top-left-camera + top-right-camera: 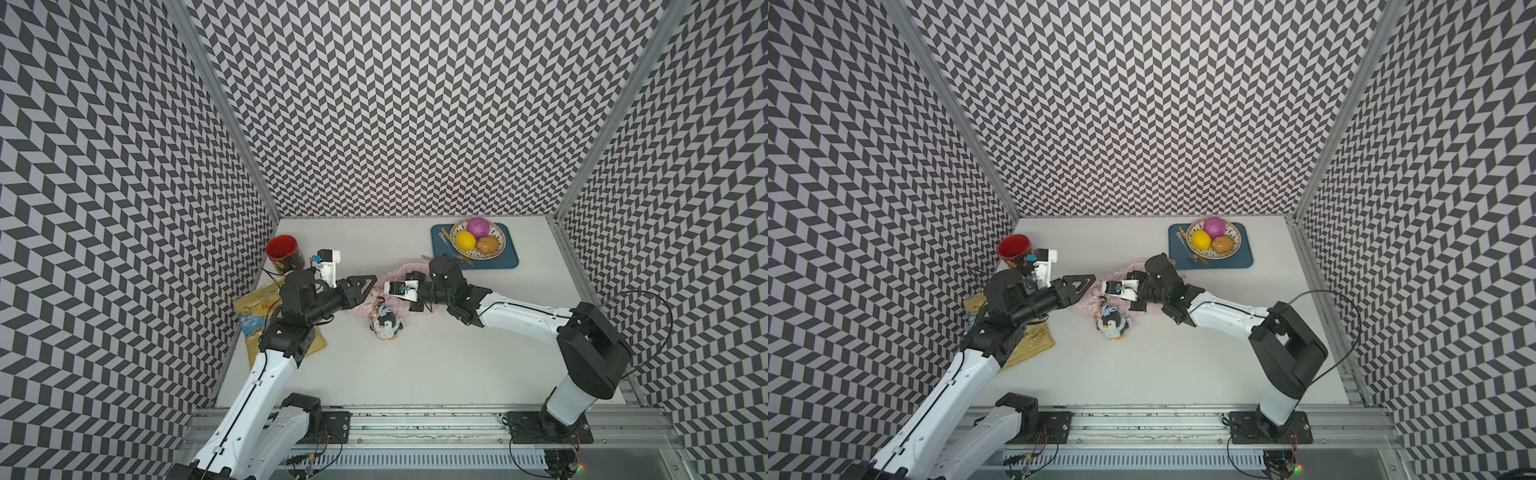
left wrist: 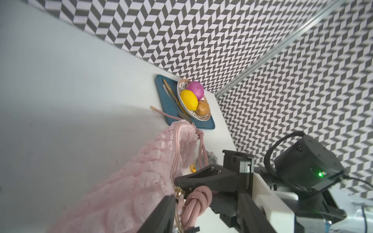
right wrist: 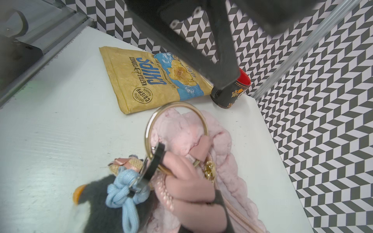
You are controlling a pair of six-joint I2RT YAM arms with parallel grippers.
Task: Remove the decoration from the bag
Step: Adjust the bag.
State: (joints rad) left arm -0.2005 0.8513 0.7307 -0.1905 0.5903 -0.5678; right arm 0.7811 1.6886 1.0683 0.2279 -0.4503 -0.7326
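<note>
Open worktop is seen before the central bag, flanked by chips packet and tray. Its cord is clamped by the right end effector and straddled by the parted left end effector.

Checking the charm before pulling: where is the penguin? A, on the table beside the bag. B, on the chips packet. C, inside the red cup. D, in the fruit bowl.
A: the penguin lies on the table, right beside the bag.

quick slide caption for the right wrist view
Right pincer pinching the cord of the pink bag by its gold ring, penguin charm alongside; chips packet and cup behind.
</note>
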